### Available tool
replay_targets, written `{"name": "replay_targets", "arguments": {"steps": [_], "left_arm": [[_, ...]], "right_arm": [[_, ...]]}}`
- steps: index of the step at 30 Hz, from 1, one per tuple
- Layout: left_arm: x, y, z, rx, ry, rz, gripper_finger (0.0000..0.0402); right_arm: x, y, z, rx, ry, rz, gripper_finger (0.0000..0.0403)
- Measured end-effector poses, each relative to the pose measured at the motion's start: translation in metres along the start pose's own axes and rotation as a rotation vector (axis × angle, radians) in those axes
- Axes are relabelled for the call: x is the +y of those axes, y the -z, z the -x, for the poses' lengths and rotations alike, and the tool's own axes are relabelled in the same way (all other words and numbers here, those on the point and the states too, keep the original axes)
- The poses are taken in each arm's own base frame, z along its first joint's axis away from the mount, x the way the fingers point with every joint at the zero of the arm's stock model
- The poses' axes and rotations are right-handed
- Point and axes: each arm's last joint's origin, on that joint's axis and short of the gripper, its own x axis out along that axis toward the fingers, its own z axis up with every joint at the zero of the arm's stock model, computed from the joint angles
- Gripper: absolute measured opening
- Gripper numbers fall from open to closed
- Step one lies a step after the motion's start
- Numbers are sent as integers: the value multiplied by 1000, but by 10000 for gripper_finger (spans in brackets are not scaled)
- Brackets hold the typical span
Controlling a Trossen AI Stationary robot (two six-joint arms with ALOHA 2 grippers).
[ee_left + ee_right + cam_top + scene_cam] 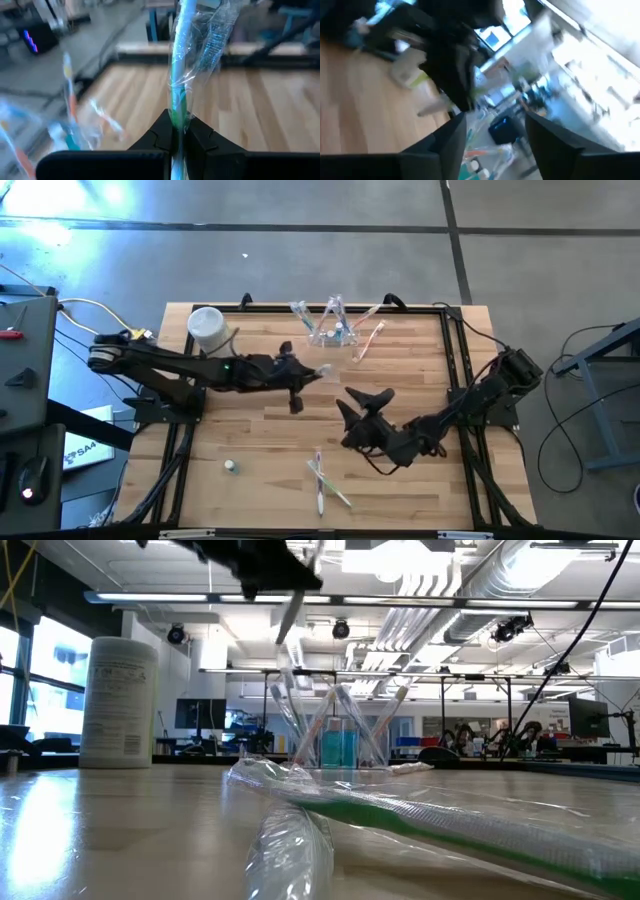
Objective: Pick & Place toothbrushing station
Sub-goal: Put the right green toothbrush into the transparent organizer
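Left gripper [322, 369] clamped on a wrapped toothbrush [181, 75], near the clear holder [332, 330]; right gripper [362, 402] spread apart, empty, farther off.

I see bare tabletop [250, 430] between the two arms and along the left front. The holder [332, 330] and white canister [208, 328] crowd the back edge. My left end effector [318, 372] hangs just before the holder, the right end effector [362, 402] near it; wrapped toothbrushes [325, 480] litter the front, perhaps overlapping.
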Motion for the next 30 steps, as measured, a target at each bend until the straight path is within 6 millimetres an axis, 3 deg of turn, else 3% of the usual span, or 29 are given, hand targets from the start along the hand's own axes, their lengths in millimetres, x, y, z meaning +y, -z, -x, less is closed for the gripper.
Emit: {"name": "replay_targets", "arguments": {"steps": [3, 8, 15, 20, 30], "left_arm": [[-1, -10, 12, -42, 86, -29, 14], [-14, -15, 13, -112, 313, -34, 14], [-32, -12, 17, -118, 362, -120, 14], [-36, -15, 20, -156, 357, -134, 14], [-36, -14, 18, -156, 359, -134, 14]], "right_arm": [[-11, -4, -2, 21, 53, -138, 204], [-22, -9, -4, -43, 11, -297, 197], [-32, -20, 20, -155, -123, -508, 191], [-27, -21, 29, -233, -275, -526, 191], [-20, -11, -4, -218, -458, -629, 190]]}}
